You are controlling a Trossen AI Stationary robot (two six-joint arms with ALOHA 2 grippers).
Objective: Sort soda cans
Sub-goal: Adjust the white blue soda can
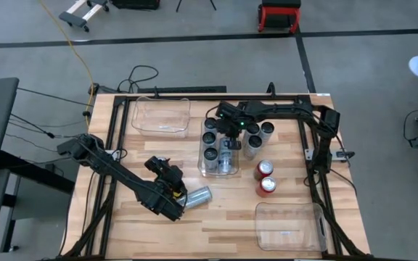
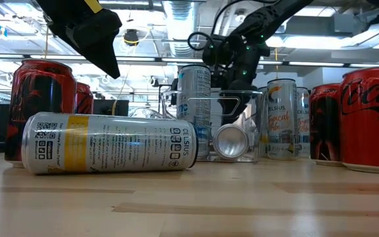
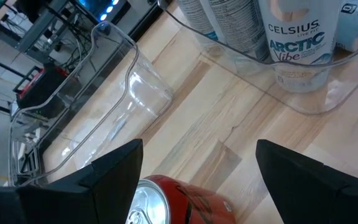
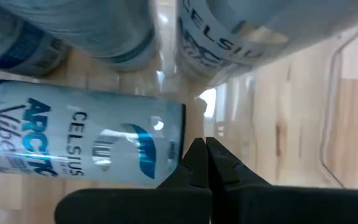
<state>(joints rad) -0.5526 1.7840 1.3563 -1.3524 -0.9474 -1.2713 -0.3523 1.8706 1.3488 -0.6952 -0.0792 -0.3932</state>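
Red can [image 3: 166, 202] beyond open, empty left jaws

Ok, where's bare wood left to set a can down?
Free: the front strip between the tipped can and the front bin, and the wood in front of the back bin. Crowded: around the middle bin, with cans beside it and two red cans close by.
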